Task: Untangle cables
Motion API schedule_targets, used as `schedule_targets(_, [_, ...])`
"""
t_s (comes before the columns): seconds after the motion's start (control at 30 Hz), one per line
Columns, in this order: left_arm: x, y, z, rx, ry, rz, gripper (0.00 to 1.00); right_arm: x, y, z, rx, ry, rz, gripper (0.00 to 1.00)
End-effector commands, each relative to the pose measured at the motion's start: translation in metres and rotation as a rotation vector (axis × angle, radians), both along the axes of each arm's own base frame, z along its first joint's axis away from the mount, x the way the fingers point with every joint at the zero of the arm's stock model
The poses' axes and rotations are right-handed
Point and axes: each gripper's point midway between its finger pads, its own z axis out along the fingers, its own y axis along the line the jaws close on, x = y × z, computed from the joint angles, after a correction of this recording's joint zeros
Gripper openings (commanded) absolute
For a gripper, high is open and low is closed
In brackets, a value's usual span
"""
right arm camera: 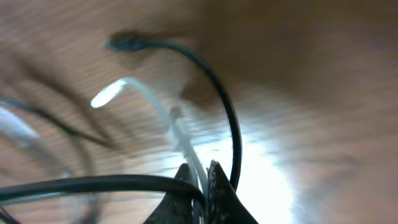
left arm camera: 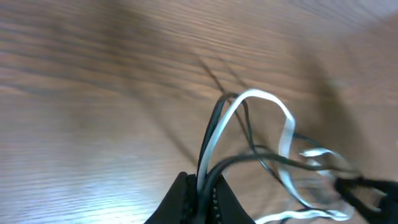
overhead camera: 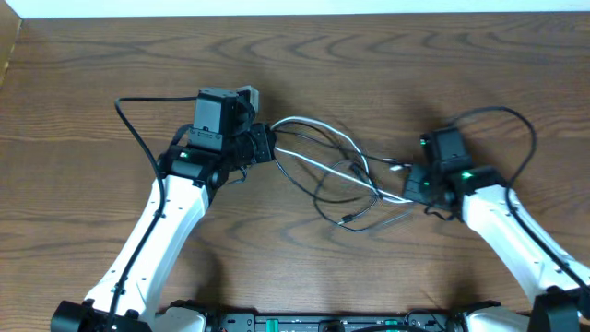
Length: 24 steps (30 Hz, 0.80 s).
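Note:
The white cable (overhead camera: 318, 123) and the black cable (overhead camera: 324, 195) lie looped together on the wooden table between my two grippers. My left gripper (overhead camera: 265, 144) is shut on both cords at their left end. In the left wrist view the white cable (left arm camera: 273, 99) and the black cable (left arm camera: 214, 121) rise out of the closed jaws (left arm camera: 202, 186). My right gripper (overhead camera: 412, 184) is shut at the right end of the tangle. In the right wrist view the white cable (right arm camera: 158, 102) and the black cable (right arm camera: 221, 106) run into its closed jaws (right arm camera: 200, 180). A small plug end (overhead camera: 346, 219) lies loose near the front.
The brown wooden table (overhead camera: 92, 74) reaches the back edge at the top of the overhead view. Thicker black arm cables arc by the left arm (overhead camera: 134, 129) and the right arm (overhead camera: 525, 124).

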Motion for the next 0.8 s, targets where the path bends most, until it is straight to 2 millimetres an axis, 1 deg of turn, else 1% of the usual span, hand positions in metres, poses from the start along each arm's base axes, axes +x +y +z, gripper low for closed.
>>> schedule_targets(0.0, [0.02,0.054,0.005,0.214,-0.084,0.212,0.08,-0.007,-0.06,0.006,-0.157,0.005,-0.203,0.01])
schedule_targets(0.1, [0.024,0.07,0.005,0.271,-0.096,0.277,0.08,-0.017,-0.083,0.005,-0.164,0.047,-0.282,0.01])
schedule_targets(0.17, [0.025,0.076,0.006,0.276,-0.096,0.294,0.08,-0.023,-0.097,0.004,-0.163,0.069,-0.336,0.01])
schedule_targets(0.23, [0.026,0.082,0.006,0.272,-0.092,0.317,0.08,-0.026,-0.105,0.003,-0.142,0.083,-0.373,0.01])
schedule_targets(0.43, [0.027,0.102,0.004,0.244,-0.065,0.407,0.07,-0.027,-0.106,0.001,-0.091,0.089,-0.398,0.01])
schedule_targets(0.53, [0.026,0.105,0.003,0.236,-0.054,0.415,0.08,-0.024,-0.104,0.002,-0.076,0.08,-0.393,0.01])
schedule_targets(0.6, [0.025,0.105,0.002,0.237,-0.05,0.414,0.08,-0.017,-0.097,0.002,-0.04,0.057,-0.34,0.02])
schedule_targets(0.63, [0.024,0.105,0.002,0.235,-0.045,0.416,0.08,-0.011,-0.09,0.003,-0.009,0.039,-0.297,0.09])
schedule_targets(0.67, [0.023,0.105,0.001,0.232,-0.039,0.418,0.08,-0.005,-0.083,0.005,0.024,0.018,-0.243,0.27])
schedule_targets(0.7, [0.022,0.105,0.0,0.229,-0.033,0.421,0.08,0.003,-0.072,0.008,0.071,-0.012,-0.171,0.49])
schedule_targets(0.73, [0.022,0.104,0.0,0.225,-0.03,0.417,0.08,0.008,-0.064,0.01,0.104,-0.035,-0.115,0.54])
schedule_targets(0.77, [0.022,0.101,-0.001,0.216,-0.026,0.408,0.08,0.013,-0.055,0.014,0.143,-0.062,-0.052,0.57])
